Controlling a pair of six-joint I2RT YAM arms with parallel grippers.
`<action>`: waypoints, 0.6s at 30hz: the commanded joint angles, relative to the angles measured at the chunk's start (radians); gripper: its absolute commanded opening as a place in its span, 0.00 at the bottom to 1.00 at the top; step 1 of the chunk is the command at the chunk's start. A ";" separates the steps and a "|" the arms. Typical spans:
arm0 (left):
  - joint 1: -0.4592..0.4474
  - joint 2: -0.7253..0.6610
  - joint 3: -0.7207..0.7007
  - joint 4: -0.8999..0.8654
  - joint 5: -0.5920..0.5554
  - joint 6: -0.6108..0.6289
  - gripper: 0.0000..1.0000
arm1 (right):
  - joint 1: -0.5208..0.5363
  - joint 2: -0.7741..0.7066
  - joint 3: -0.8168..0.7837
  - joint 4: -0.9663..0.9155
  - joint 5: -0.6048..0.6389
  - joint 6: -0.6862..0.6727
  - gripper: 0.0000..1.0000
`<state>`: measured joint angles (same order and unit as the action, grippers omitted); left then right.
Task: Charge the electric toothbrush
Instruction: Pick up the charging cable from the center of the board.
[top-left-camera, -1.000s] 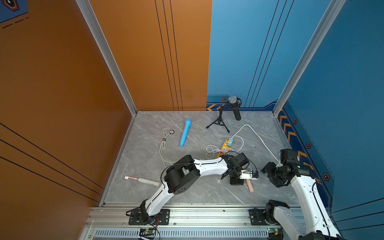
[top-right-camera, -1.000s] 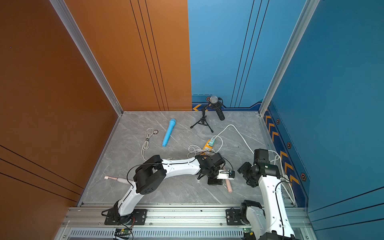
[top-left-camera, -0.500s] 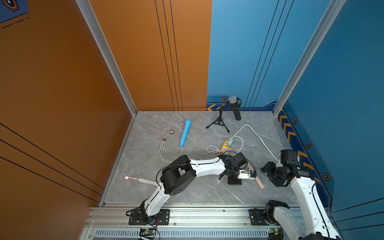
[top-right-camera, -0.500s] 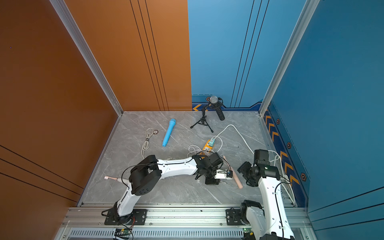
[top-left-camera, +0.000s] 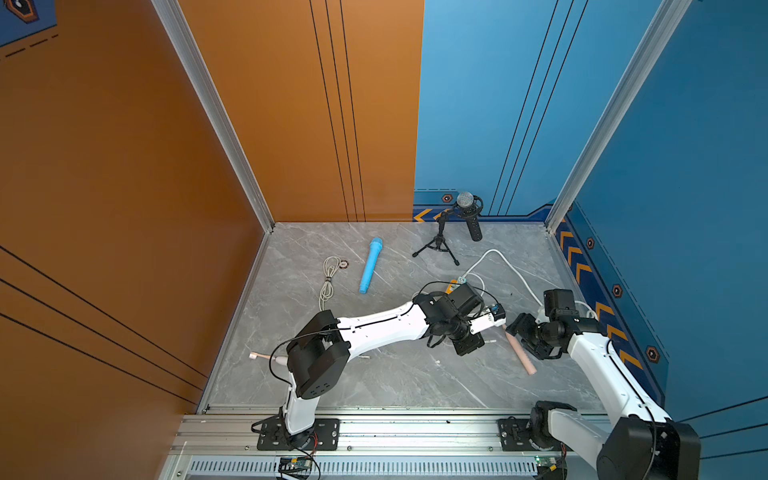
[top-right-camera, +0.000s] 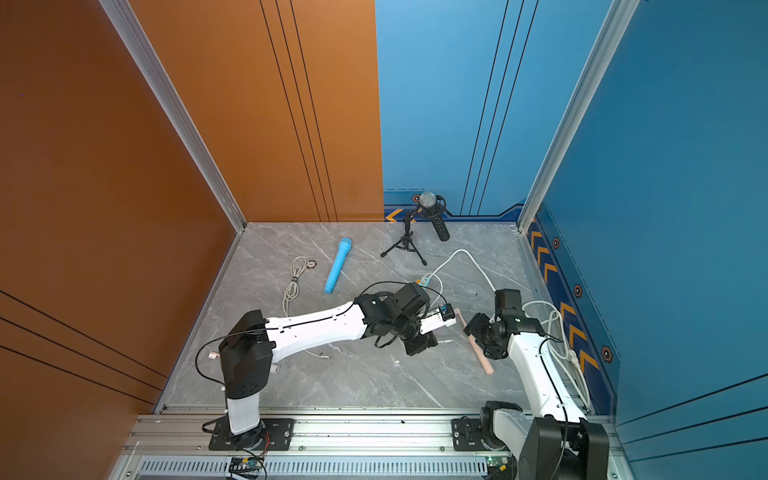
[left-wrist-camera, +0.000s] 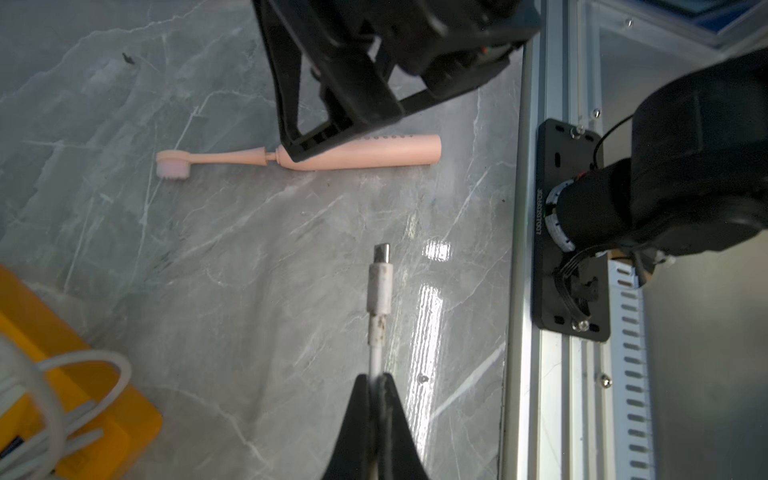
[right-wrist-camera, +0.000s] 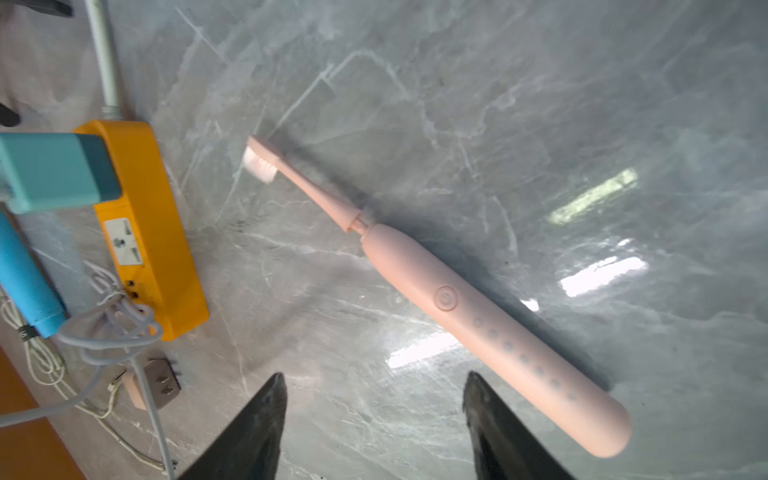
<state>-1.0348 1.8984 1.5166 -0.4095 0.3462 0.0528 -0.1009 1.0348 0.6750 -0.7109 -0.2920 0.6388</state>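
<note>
Electric toothbrush (right-wrist-camera: 490, 332): pink, one piece, lying flat on the grey marble table (right-wrist-camera: 540, 104) on my right arm's side. The bristle head points toward the yellow power strip (right-wrist-camera: 145, 232) and the butt end toward the front rail.

Handling, as I judge it: light, rigid plastic, smooth and round, so apt to roll or slide under a careless pinch. The thin neck looks like the weak part. The best hold is across the thick handle near the button. That leaves the butt end free, where I suppose the charging port sits, though no view shows it.

Right claw (right-wrist-camera: 374, 376): spread wide, empty, low over the table. The handle lies just beside one finger, not between the two. I cannot tell whether that finger touches it.

Left claw (left-wrist-camera: 376, 380): pressed together, pinching the white charging cable (left-wrist-camera: 376, 349). Its plug (left-wrist-camera: 381, 254) sticks out ahead of my fingers, clear of the toothbrush and aimed roughly its way.
</note>
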 joint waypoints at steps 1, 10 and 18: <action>0.046 -0.055 -0.039 0.055 0.076 -0.212 0.00 | -0.013 -0.070 0.001 0.037 -0.055 -0.016 0.72; -0.002 -0.143 -0.087 0.088 -0.343 -0.076 0.00 | 0.056 -0.207 0.034 0.082 -0.320 0.295 0.69; -0.059 -0.134 -0.088 0.144 -0.360 0.048 0.00 | 0.174 -0.187 0.063 0.161 -0.335 0.427 0.57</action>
<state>-1.0801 1.7744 1.4414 -0.2970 0.0372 0.0391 0.0525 0.8349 0.7067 -0.5972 -0.6079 0.9943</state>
